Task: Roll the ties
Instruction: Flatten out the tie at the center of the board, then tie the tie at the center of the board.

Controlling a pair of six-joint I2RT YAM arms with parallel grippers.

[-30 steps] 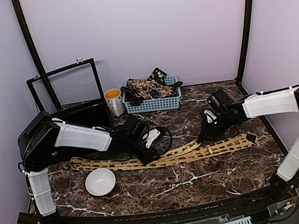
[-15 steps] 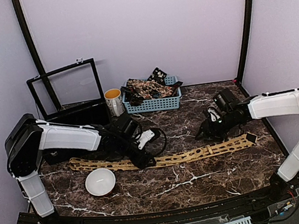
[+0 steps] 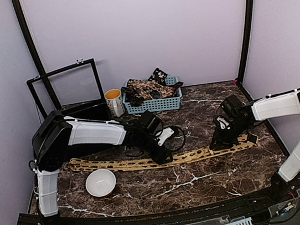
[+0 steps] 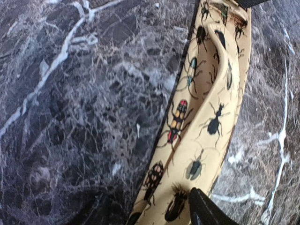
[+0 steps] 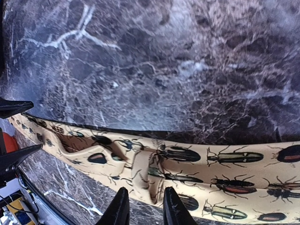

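One of the ties, a mustard-tan tie point(image 3: 118, 164) printed with beetles, lies flat in a long strip across the marble table. My left gripper point(image 3: 164, 156) is down on its middle, open, and its fingers point(image 5: 18, 157) stand on either side of the strip. In the left wrist view only one fingertip point(image 4: 201, 211) shows clearly, resting at the edge of the tie point(image 4: 206, 126). My right gripper point(image 3: 220, 143) sits over the right part, open. Its jaws are a narrow gap apart with a raised fold of the tie point(image 5: 150, 183) between the tips. More ties point(image 3: 149, 87), dark with pale prints, fill the basket.
A white bowl point(image 3: 100, 182) sits in front of the tie's left end. At the back are a pale blue basket point(image 3: 154, 105), a white mug point(image 3: 114, 102) and a black frame point(image 3: 66, 90) leaning on the left wall.
Both grippers have let go of the tie and opened. Its doubled, lifted middle now lies flat and straight. The left gripper moved right along it and the right gripper came down on its right part.
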